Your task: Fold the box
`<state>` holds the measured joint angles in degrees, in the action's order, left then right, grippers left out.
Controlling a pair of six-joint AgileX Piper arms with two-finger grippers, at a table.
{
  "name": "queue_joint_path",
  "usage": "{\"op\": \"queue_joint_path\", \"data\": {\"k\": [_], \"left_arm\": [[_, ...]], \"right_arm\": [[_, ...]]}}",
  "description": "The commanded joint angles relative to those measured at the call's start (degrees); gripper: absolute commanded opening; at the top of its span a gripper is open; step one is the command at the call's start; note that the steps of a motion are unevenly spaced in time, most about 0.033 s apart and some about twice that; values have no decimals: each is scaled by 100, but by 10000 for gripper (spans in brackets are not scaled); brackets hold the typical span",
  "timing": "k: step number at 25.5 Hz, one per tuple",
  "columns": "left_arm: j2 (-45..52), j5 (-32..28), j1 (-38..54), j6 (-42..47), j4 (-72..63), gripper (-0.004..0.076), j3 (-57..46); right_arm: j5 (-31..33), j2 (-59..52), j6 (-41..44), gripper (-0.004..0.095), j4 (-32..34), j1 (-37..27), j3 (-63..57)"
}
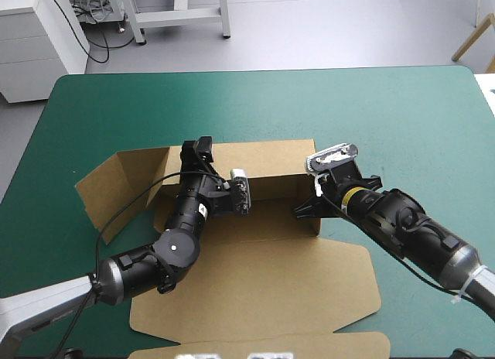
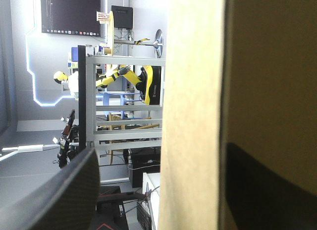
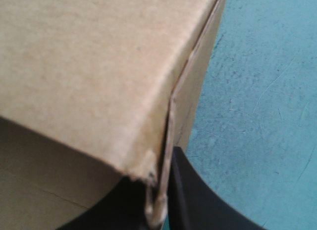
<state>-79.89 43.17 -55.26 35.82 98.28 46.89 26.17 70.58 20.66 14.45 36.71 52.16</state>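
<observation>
Between right fingers [image 3: 198, 205]: box [image 3: 99, 66] corner.

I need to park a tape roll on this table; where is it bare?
Bare: the table's wide teal-green strip between the box and the far edge, and the far-right corner. Crowded: the middle and near side, taken by the box, left arm and right arm.
</observation>
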Motion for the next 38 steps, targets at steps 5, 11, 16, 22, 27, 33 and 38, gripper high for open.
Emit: {"op": "queue_joint_path", "data": {"k": [5, 11, 16, 22, 27, 33, 38], "left_arm": [[171, 811, -651, -15, 572, 519, 144], [171, 852, -709, -201, 572, 519, 144], [171, 842, -709, -201, 572, 517, 144], [171, 915, -709, -201, 572, 286, 144], [171, 972, -709, -789, 419, 7, 185], [171, 911, -444, -1773, -1377, 7, 1049], [171, 932, 377, -2645, -3145, 7, 2428]], "right_arm": [[-975, 167, 837, -19, 856, -376, 284], [-975, 630, 497, -19, 910, -1340, 983], [-930, 1036, 310, -19, 910, -1615, 1410], [-878, 1237, 226, -19, 899, -1642, 1557], [-818, 1249, 184, -19, 899, -1642, 1557], [-787, 1249, 184, -19, 899, -1642, 1557], [-710, 1249, 184, -20, 892, -1642, 1557]]}}
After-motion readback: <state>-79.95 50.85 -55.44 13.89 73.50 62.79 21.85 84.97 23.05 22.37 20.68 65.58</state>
